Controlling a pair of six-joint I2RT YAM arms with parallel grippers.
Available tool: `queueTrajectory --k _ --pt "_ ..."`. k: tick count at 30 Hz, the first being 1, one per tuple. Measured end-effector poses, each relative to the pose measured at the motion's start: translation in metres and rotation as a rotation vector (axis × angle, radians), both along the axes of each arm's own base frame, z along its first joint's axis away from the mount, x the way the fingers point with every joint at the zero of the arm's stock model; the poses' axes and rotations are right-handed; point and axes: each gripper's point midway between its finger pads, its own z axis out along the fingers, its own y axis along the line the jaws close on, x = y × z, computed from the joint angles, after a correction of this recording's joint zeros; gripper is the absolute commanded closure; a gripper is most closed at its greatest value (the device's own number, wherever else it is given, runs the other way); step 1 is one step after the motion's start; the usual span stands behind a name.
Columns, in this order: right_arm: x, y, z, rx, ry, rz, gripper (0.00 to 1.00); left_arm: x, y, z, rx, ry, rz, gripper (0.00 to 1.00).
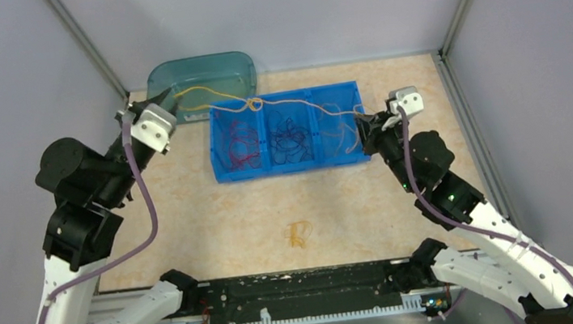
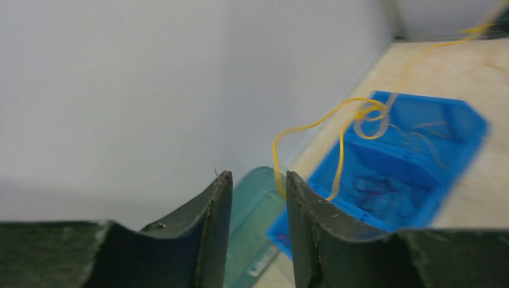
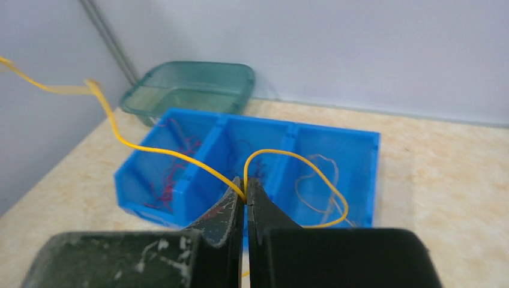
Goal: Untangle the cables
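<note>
Since the right gripper (image 3: 246,185) pinches the yellow cable (image 3: 157,152) at the tray's (image 1: 292,169) right end, the strand runs along the tray's back rim, through a knot (image 1: 254,104), to the narrowly parted left gripper (image 2: 258,177) left of the tray.

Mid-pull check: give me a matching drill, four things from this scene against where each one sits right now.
Things:
1. red cables
2. dark cables
3. yellow cable
4. teal tub

Places (compartments as seen in the top view):
A. pinched in the right claw
B. middle compartment of the blue bin
C. just beyond the bin's far left corner
D. left compartment of the bin

Pairs: 1-D, 2-B, 3-A, 4-C
</note>
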Motion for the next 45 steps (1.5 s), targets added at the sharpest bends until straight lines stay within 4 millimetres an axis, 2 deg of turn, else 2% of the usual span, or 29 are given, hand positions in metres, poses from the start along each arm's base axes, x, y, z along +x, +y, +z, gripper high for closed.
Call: queueTrajectory --k 2,3,4,5,7,9,12,15,22,27,36,38,41,43,45 --pt "0.002 0.015 0.005 0.03 -0.007 0.06 1.0 -0.009 -0.022 -0.018 0.025 0.071 -0.128 0.38" --pt "0.004 0.021 0.004 0.033 0.0 0.074 1.0 -0.015 -0.032 -0.027 0.029 0.111 -0.193 0.26" --pt "0.009 0.028 0.003 0.033 0.015 0.087 1.0 -0.02 -0.043 -0.035 0.026 0.158 -0.259 0.09" --pt "0.014 0.034 0.003 0.033 0.026 0.095 1.0 -0.024 -0.055 -0.046 0.024 0.217 -0.324 0.01" --pt "0.027 0.044 0.0 0.029 0.051 0.102 1.0 -0.023 -0.073 -0.066 0.034 0.329 -0.409 0.0" --pt "0.04 0.044 -0.007 0.029 0.078 0.091 1.0 -0.016 -0.09 -0.086 0.055 0.445 -0.463 0.0" --pt "0.06 0.031 -0.012 0.039 0.103 0.047 1.0 0.002 -0.106 -0.121 0.09 0.595 -0.481 0.0" --pt "0.077 0.018 -0.006 0.053 0.097 0.013 1.0 0.003 -0.107 -0.141 0.112 0.673 -0.472 0.0" --pt "0.105 -0.004 0.014 0.094 0.049 -0.026 1.0 -0.018 -0.088 -0.12 0.099 0.589 -0.451 0.0" --pt "0.124 -0.001 0.02 0.078 0.02 -0.031 1.0 -0.023 -0.081 -0.112 0.095 0.552 -0.428 0.0" --pt "0.151 0.0 -0.033 -0.034 0.104 -0.068 0.99 -0.017 -0.072 -0.133 0.118 0.607 -0.359 0.0" --pt "0.153 -0.001 -0.045 -0.054 0.124 -0.077 0.88 -0.017 -0.07 -0.134 0.121 0.606 -0.348 0.0" --pt "0.159 -0.001 -0.059 -0.081 0.149 -0.083 0.78 -0.018 -0.067 -0.133 0.122 0.598 -0.337 0.0" --pt "0.162 -0.001 -0.069 -0.101 0.168 -0.084 0.62 -0.018 -0.065 -0.132 0.12 0.592 -0.331 0.0" --pt "0.167 0.0 -0.082 -0.124 0.195 -0.086 0.54 -0.018 -0.064 -0.131 0.119 0.588 -0.325 0.0"
